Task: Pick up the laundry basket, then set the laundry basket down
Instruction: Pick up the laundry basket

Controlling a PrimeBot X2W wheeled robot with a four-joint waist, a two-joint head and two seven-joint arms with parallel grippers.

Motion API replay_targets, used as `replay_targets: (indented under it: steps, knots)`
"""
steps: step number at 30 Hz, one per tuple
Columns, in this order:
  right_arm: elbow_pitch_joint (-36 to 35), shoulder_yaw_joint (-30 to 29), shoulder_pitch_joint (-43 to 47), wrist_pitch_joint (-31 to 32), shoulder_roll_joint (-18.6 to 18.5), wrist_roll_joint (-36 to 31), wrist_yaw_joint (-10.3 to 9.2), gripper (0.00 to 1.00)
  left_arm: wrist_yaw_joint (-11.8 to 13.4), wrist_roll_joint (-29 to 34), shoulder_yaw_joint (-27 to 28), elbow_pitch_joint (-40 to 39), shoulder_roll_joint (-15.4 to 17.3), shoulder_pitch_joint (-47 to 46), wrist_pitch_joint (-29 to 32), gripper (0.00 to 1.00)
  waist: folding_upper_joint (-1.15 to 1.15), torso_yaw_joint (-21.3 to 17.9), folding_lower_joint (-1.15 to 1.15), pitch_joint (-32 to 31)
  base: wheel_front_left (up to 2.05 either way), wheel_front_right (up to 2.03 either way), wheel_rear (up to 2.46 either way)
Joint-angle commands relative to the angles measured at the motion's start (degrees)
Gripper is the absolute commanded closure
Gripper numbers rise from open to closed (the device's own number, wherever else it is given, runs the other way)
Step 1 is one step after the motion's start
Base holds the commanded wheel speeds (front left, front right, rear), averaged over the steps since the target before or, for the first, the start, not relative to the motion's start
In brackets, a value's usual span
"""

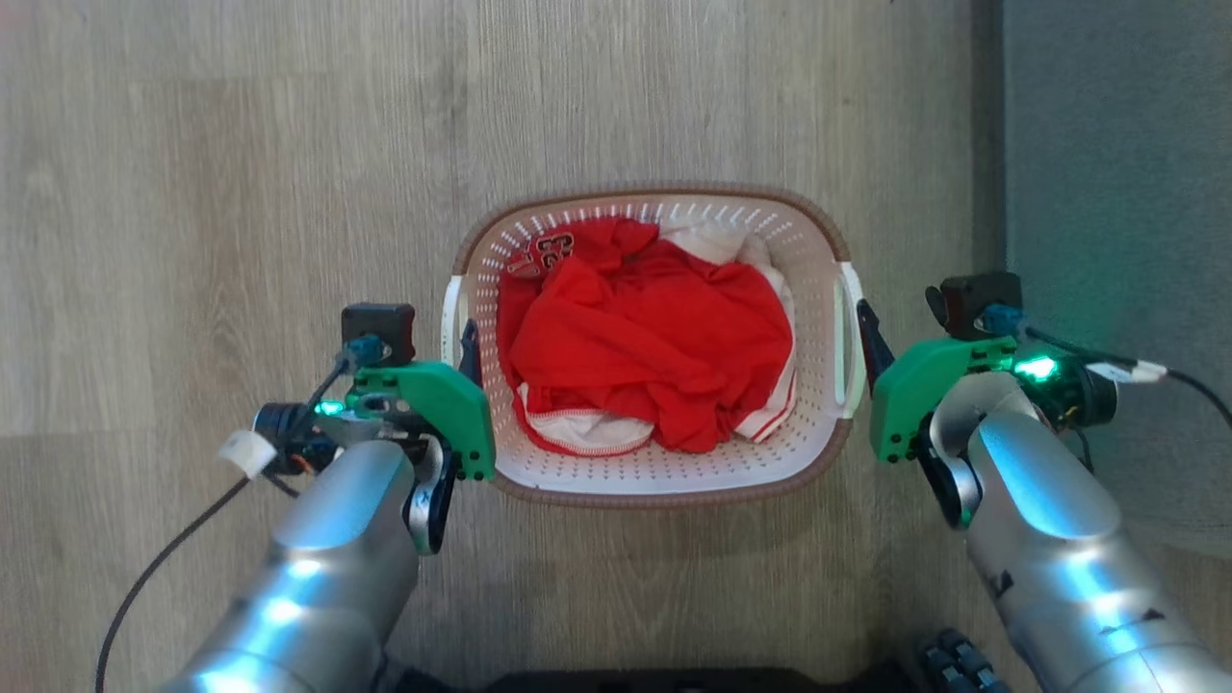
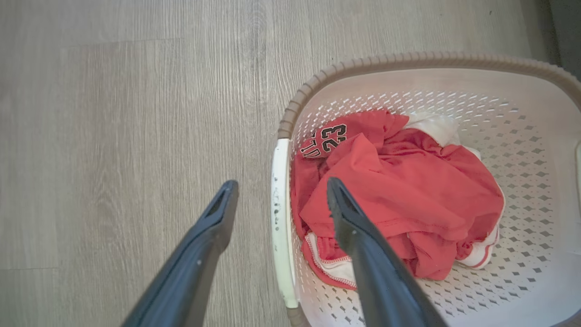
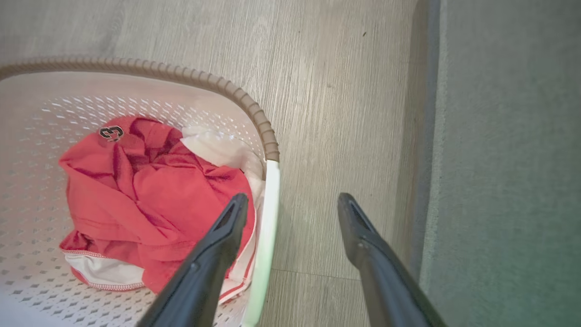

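The laundry basket (image 1: 654, 195) sits on the wood floor, cream-white with perforated walls and a brown woven-look rim. Crumpled red and white clothes (image 1: 654, 337) lie inside it. My left gripper (image 1: 465, 345) is open astride the basket's left white handle (image 2: 280, 227), with one finger over the clothes and the other outside above the floor. My right gripper (image 1: 869, 337) is open in the same way astride the right white handle (image 3: 268, 218). In the left wrist view the left gripper (image 2: 281, 184) holds nothing, and in the right wrist view neither does the right gripper (image 3: 292, 197).
A grey fabric piece of furniture borders the floor just right of my right arm, and its edge (image 3: 426, 136) runs close beside the outer right finger. A black cable (image 1: 164, 568) trails from my left wrist. My dark base (image 1: 674, 681) lies at the bottom edge.
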Motion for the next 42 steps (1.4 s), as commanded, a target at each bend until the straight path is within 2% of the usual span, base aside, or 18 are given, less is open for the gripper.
replay_targets:
  steps: [1,5,18,25,34,42]
  knots:
    - [0.2,1.7,0.5,0.2,0.2,0.3,0.34,0.0,-0.4,-1.6,0.3,0.1,1.0,-0.1,-0.1,0.0,0.0,0.3,-0.01,1.3,0.0,0.0,0.0]
    - [4.6,3.2,-1.8,1.5,0.1,0.8,0.34,0.0,-1.5,-6.5,-4.3,1.7,1.0,-1.9,2.4,0.0,0.0,0.6,-0.01,3.0,0.0,0.0,0.0]
    - [10.2,6.0,-6.9,4.5,0.7,3.4,0.34,0.0,-3.2,-12.0,-13.3,4.9,1.0,-8.2,9.3,0.0,0.0,0.9,-0.01,7.4,0.0,0.0,0.0]
    - [12.1,7.4,-9.3,5.6,1.0,5.5,0.34,0.0,-3.3,-14.8,-16.5,6.2,1.0,-10.7,13.6,0.0,0.0,0.8,-0.01,9.1,0.0,0.0,0.0]
    - [14.1,9.2,-11.5,7.3,1.4,7.9,0.34,0.0,-3.8,-17.2,-19.4,7.8,1.0,-13.1,16.2,0.0,0.0,0.6,-0.01,11.1,0.0,0.0,0.0]
    - [14.0,10.9,-12.4,8.4,1.4,11.6,0.34,0.0,-3.2,-19.0,-22.0,7.3,1.0,-14.6,17.1,0.0,0.0,1.0,-0.01,12.2,0.0,0.0,0.0]
